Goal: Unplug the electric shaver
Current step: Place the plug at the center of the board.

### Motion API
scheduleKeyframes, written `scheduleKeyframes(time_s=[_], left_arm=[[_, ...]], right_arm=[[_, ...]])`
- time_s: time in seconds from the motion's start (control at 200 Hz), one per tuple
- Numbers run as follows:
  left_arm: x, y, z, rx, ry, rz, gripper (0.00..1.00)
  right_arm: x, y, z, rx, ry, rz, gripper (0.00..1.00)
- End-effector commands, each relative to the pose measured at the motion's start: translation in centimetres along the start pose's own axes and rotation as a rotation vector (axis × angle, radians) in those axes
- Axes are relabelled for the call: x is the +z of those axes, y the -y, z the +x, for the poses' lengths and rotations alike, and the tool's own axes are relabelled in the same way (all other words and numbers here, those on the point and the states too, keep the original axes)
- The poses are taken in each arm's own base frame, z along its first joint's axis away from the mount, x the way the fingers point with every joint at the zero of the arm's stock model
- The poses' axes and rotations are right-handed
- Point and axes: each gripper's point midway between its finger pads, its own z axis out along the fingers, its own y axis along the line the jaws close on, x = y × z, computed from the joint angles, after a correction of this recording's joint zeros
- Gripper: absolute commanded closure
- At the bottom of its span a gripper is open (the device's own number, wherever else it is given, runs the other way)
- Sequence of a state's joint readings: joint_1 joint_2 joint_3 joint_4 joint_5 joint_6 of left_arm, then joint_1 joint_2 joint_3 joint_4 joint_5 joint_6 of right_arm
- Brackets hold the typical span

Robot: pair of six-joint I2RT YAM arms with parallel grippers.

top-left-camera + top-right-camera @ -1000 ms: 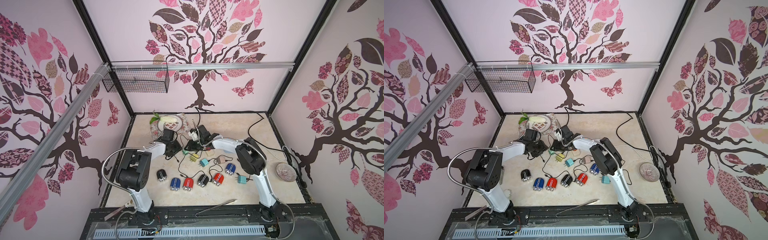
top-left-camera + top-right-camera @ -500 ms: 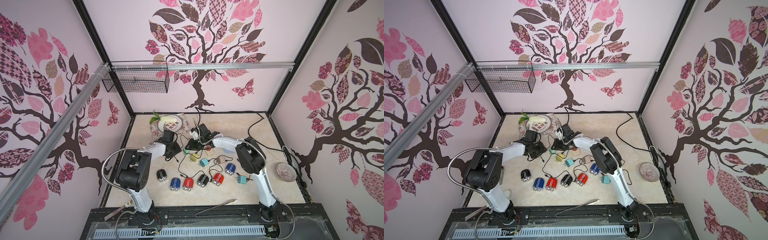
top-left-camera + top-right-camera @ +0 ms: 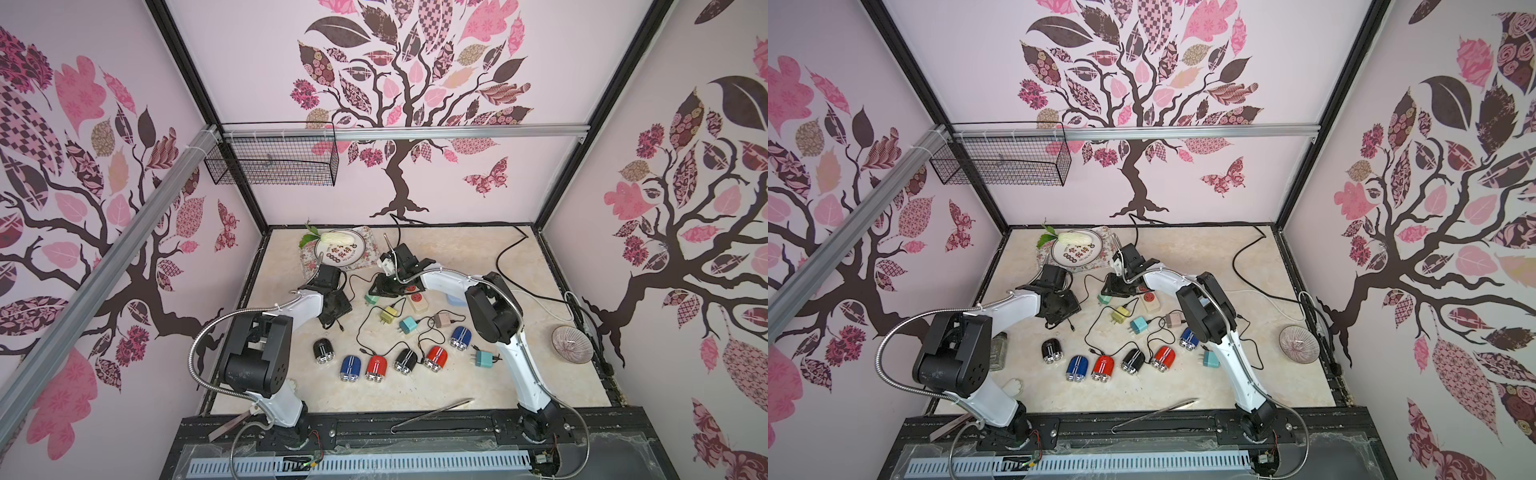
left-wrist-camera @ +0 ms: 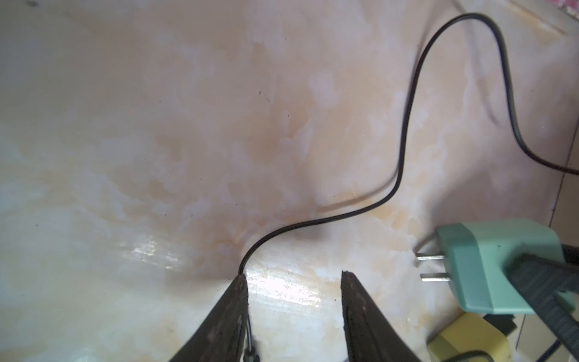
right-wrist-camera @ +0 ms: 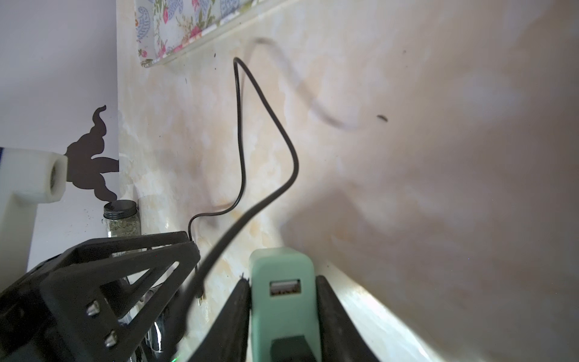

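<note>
Bright, even light; table (image 4: 282,291) glare; blurred wrist foregrounds.

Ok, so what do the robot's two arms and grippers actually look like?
The left arm and right arm have glossy white links joined by boxy black joint housings. A ribbed silver hose loops along each. The left gripper and right gripper are black, with tapered fingers on open triangular frames. I see no markings.

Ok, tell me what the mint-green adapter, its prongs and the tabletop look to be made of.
The mint-green adapter looks like moulded plastic: matte, evenly coloured, with rounded edges. Its prongs look like bare metal, silvery with a slight glint. The tabletop is a glossy marble-look surface, with cream veining and sharp glare; whether it is stone or printed laminate, I cannot tell.
</note>
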State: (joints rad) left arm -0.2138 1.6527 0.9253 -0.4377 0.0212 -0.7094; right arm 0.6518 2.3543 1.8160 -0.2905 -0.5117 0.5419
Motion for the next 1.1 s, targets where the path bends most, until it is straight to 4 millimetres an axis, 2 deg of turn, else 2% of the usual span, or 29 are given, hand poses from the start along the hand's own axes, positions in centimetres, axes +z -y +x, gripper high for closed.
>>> scheduleKeyframes(time_s=[0.0,0.145,0.375,0.695,0.915,1.095], left_arm=[[-0.4,-1.1,0.2,0.016,0.010,-0.025,0.50],[-0.7,-1.0,0.0,0.016,0.019,-0.018,0.50],[-1.0,-0.7,-0.1,-0.001,0.024,0.011,0.50],[-1.5,-0.2,-0.5,-0.003,0.037,0.030,0.50],[-2.0,0.3,-0.8,-0.004,0.043,0.048,0.50],[-2.8,1.8,-1.6,-0.015,0.054,0.105,0.50]], right_arm=[[0.7,0.8,0.0,0.007,-0.025,0.008,0.62],[0.6,1.0,-0.2,0.012,-0.024,0.011,0.59],[-0.2,1.4,-0.6,0.014,-0.016,0.029,0.50],[-1.8,2.7,-2.2,0.003,-0.002,0.082,0.46],[-3.7,3.1,-3.2,-0.012,0.023,0.141,0.44],[-5.6,3.1,-3.9,-0.031,0.054,0.168,0.39]])
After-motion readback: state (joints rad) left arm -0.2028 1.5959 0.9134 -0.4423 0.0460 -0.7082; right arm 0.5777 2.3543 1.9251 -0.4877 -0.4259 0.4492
